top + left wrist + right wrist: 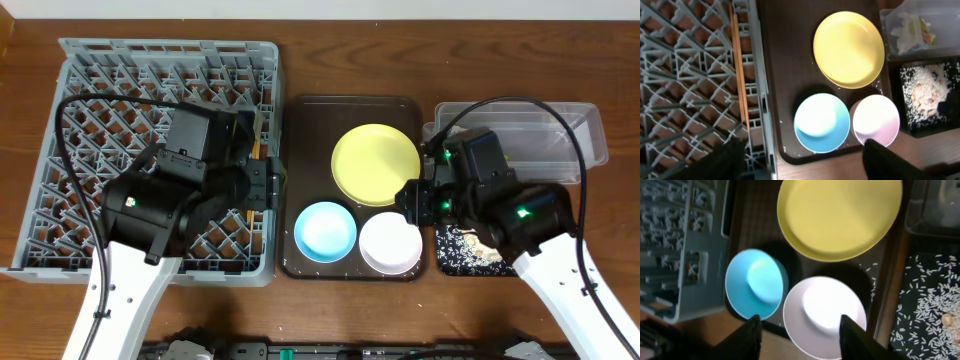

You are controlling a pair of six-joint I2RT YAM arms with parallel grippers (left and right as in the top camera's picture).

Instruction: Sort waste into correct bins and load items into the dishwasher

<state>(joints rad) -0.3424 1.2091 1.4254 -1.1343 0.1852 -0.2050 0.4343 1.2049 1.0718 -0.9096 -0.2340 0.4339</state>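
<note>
Round white bowl [825, 311]: dishwasher-loading step judged in hand.
Right hand [801, 340], jaws apart, hovers just above; next it should descend and clamp the rim.

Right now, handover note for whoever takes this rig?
Left claw: open, empty, over the edge of the grey plastic dish rack.
Right claw: open, empty, above the white bowl.
Done: wooden chopsticks lie in the rack; white paper scraps and green-yellow wrapper in the clear plastic tub; rice grains in the black tray.
To do: round yellow plate, light blue bowl and the white bowl, all on the brown serving tray, plus stray grains there.
</note>
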